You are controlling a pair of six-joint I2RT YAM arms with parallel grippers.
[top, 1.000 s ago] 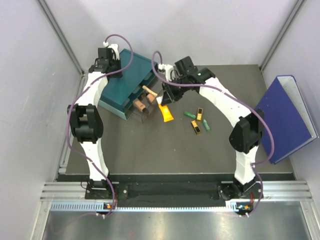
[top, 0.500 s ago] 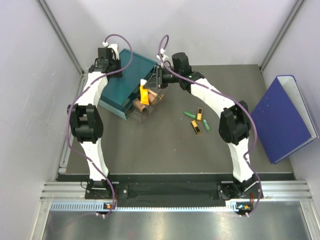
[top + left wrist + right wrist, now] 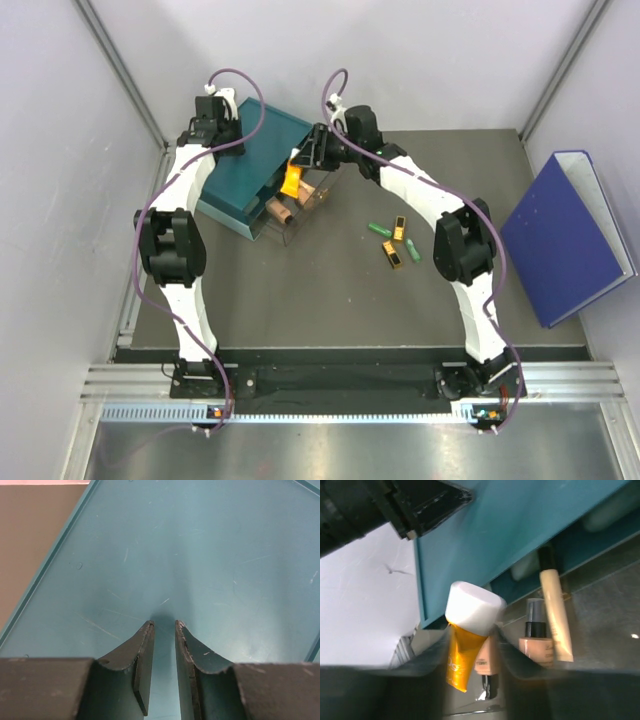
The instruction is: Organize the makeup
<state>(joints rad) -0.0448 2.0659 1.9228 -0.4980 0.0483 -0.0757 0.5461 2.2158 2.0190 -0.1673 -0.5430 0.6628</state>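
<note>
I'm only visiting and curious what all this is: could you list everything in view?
drawer box: one, teal, back left, clear drawer pulled out
orange tube: one, white cap, above the drawer
peach makeup: at least three, in the drawer
green tubes: two, mid-table
black-and-gold sticks: two, beside the green tubes
binder: one, blue, right side
table: one, dark grey
left gripper: one, black, over the box top, empty
right gripper: one, black, letting go of the orange tube

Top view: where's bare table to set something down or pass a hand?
Free: the near stretch of table between the arms, below the teal drawer box and the green and gold sticks; the far strip between right arm and blue binder. Crowded: the open drawer, where the right gripper is letting go of an orange tube.
</note>
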